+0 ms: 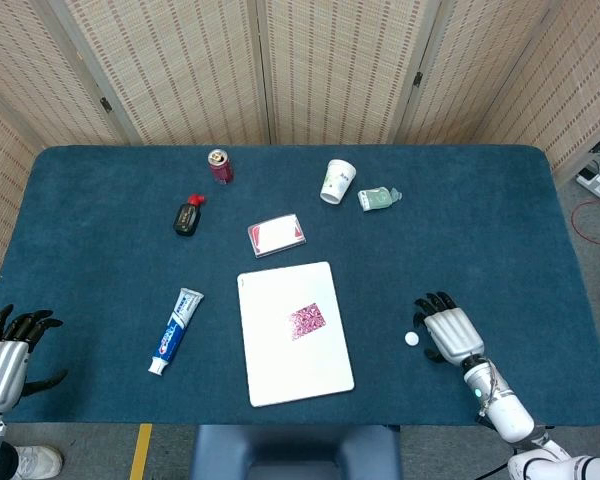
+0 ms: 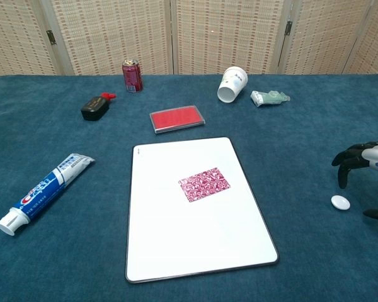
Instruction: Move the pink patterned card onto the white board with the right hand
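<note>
The pink patterned card point(image 1: 307, 320) point(image 2: 204, 184) lies flat on the white board point(image 1: 292, 366) point(image 2: 189, 239) in the table's middle, nothing touching it. My right hand point(image 1: 451, 332) point(image 2: 362, 160) hovers near the table's right front, well away from the board, fingers spread and holding nothing. My left hand point(image 1: 7, 350) shows only in the head view, at the far left front corner, fingers apart and empty.
A small white disc point(image 1: 411, 338) point(image 2: 340, 202) lies just left of the right hand. A toothpaste tube point(image 1: 176, 330), red card box point(image 1: 276, 234), black bottle point(image 1: 187, 216), red can point(image 1: 219, 165), paper cup point(image 1: 337, 181) and small green tube point(image 1: 378, 198) sit beyond and left of the board.
</note>
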